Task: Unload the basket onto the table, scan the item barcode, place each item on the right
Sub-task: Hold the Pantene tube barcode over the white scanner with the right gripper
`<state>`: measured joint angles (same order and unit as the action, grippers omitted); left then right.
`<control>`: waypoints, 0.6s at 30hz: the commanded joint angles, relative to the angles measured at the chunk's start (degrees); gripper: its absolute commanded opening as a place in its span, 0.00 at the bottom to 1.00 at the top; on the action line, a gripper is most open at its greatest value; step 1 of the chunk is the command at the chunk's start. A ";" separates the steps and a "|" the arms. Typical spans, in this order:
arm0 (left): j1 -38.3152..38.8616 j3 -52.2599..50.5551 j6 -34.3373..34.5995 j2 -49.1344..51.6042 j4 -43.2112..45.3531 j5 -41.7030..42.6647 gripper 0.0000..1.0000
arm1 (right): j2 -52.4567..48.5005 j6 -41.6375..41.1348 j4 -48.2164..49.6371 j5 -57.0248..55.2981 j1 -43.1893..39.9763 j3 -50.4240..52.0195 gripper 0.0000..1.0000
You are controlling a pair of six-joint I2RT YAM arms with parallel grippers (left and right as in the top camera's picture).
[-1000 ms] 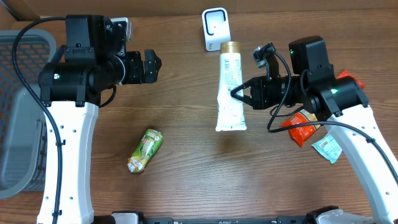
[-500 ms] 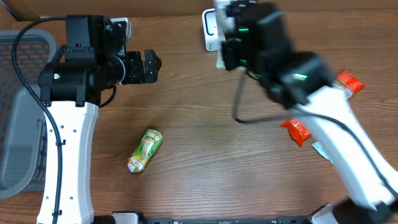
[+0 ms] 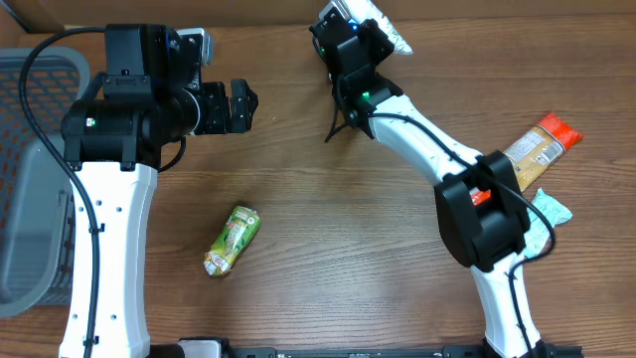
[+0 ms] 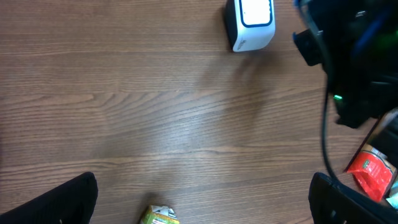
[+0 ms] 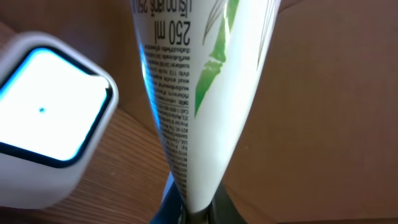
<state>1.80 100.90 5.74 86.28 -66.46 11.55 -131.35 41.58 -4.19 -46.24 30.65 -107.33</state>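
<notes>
My right gripper [image 5: 189,214] is clamped on the body of the white tube [image 5: 199,93], jaws pinched tight. The tube's long axis runs across the jaws. In the wrist view the scanner [image 5: 43,124] sits just to the left of the tube, lit window up and angled toward the camera. They're close, but I can't tell if they touch. Small print runs down the tube's left edge on the scanner side and a green leaf design down the right. No barcode visible from here. My guess is that the next move is a roll about that long axis, or a tilt to the left, until the code faces the window. Overhead, my right arm reaches to the far edge of the table, so this arm is the one at the scanner. My left gripper [image 3: 243,106] hangs well off to the left, jaws wide apart and holding nothing. A green pouch [image 3: 232,240] lies on the table near my left arm, out of play.
</notes>
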 commanded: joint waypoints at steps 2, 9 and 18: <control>0.09 0.81 -1.07 0.31 0.07 -0.15 1.00 | -2.89 12.92 5.31 -2.75 -0.92 -1.44 0.04; 0.09 0.81 -1.07 0.31 0.07 -0.13 0.99 | -4.90 12.92 5.44 1.07 -1.16 -1.44 0.04; 0.09 0.81 -1.07 0.31 0.04 -0.15 1.00 | -4.98 12.92 5.01 1.51 -1.16 -1.44 0.04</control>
<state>1.78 100.90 5.76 86.28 -66.46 11.55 -137.45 54.50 -0.21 -44.01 29.30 -107.33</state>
